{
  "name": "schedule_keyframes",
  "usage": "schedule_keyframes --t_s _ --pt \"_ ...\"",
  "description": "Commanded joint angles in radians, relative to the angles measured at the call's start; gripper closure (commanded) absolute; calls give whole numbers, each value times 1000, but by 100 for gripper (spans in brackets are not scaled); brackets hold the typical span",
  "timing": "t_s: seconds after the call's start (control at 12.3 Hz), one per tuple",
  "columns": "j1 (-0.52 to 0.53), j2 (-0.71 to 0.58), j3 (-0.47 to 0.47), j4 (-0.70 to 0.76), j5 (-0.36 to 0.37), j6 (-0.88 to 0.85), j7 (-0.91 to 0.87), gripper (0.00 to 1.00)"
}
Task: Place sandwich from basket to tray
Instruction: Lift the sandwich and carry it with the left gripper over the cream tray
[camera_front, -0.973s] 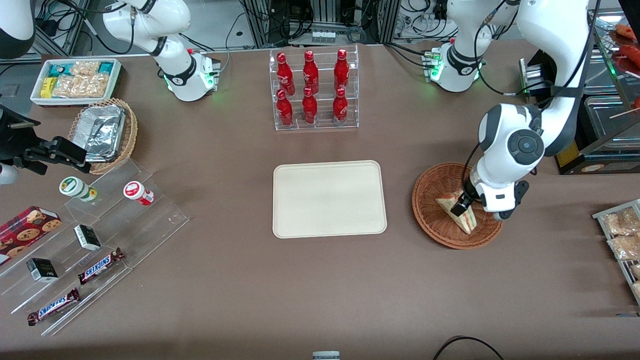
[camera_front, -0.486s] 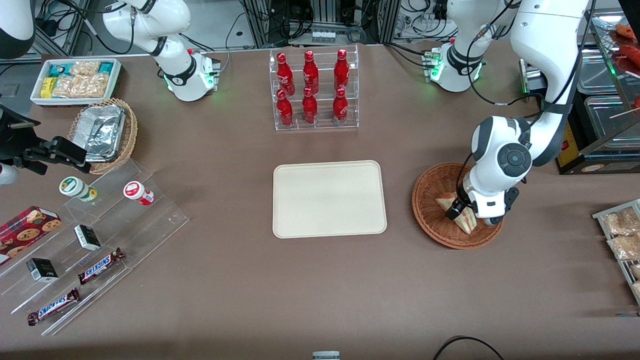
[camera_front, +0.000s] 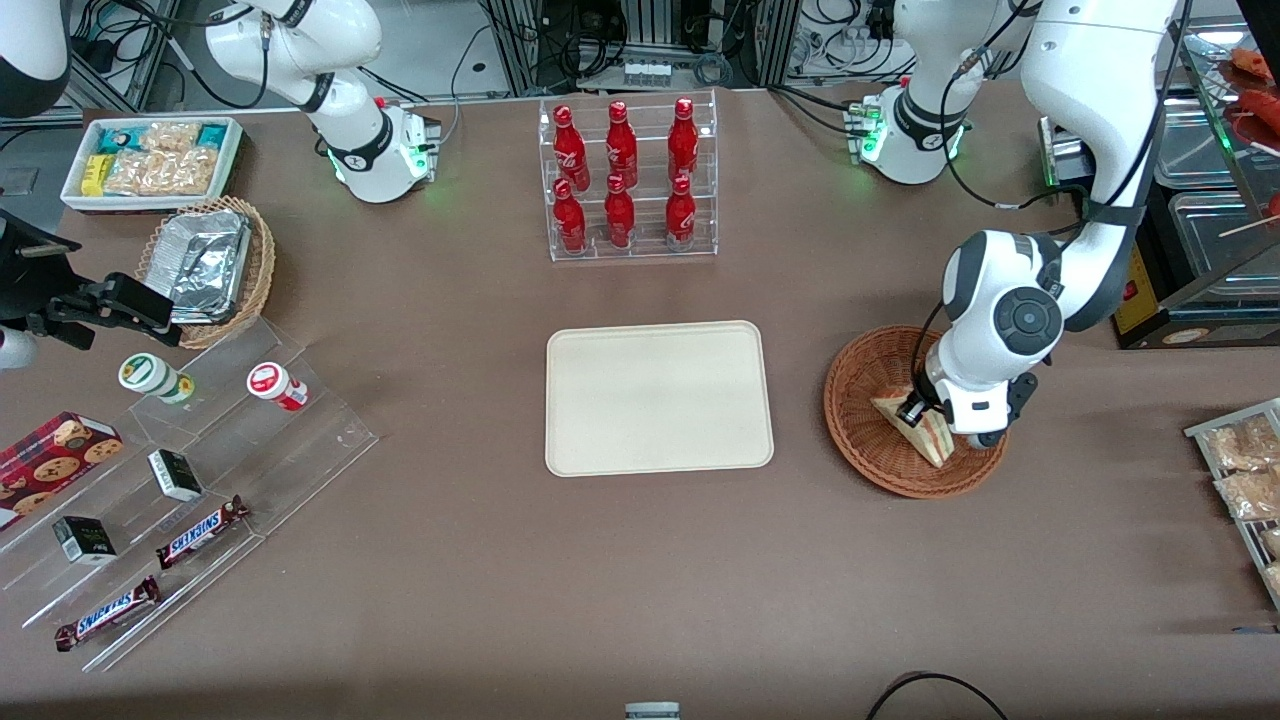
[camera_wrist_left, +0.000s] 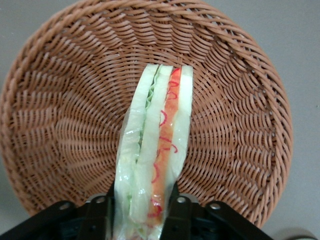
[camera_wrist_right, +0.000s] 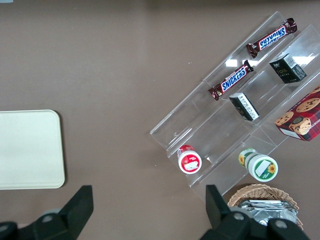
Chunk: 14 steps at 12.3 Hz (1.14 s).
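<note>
The sandwich, a wrapped wedge of pale bread with green and red-orange layers, stands on edge in the reddish-brown wicker basket. My left gripper reaches down into the basket, and its two black fingers press against both sides of the sandwich's wide end. The cream tray lies flat at the middle of the table, beside the basket toward the parked arm's end, with nothing on it.
A clear rack of red bottles stands farther from the front camera than the tray. Toward the parked arm's end are a tan basket with a foil container, a white bin of snacks and clear stepped shelves with candy bars.
The wrist has moved down over the basket since a second ago. The fingers have come in against the sandwich, which still stands in the basket as before.
</note>
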Motion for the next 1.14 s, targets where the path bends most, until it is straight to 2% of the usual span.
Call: schedule_keyframes --t_s 0.0,0.16,0.32,0.57,0.89,1.05 --pt "-10 -30 4 119 1 -194 16 88" --pt "-27 -10 4 216 1 -316 22 87" --pt "-48 -2 4 252 1 -337 34 87" --pt "-146 28 4 315 1 -370 33 87" --pt "-298 189 4 532 0 -475 45 92" --pt "-326 283 -20 662 -12 -536 129 92"
